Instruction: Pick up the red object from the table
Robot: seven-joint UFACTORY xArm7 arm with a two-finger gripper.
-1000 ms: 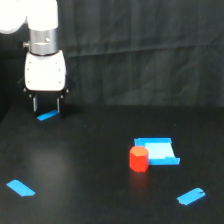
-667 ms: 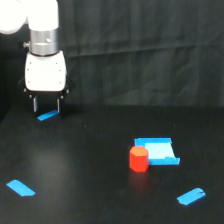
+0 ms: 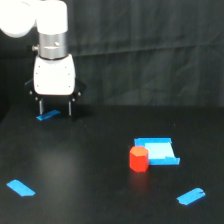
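black curtain backdrop (image 3: pixel 150 50) is seen behind a matte black tabletop (image 3: pixel 90 170). the red object (image 3: pixel 138 159) is stood on the tabletop, touching the near-left corner of the blue tray (image 3: pixel 157 151). well apart from it, toward the exterior view's left, the pincer (image 3: pixel 55 108) is held open and empty above a blue tape strip (image 3: pixel 47 116).

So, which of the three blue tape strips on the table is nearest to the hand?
The strip at the exterior view's far left, lying just between and behind the hand's fingertips. The other two lie near the front edge.
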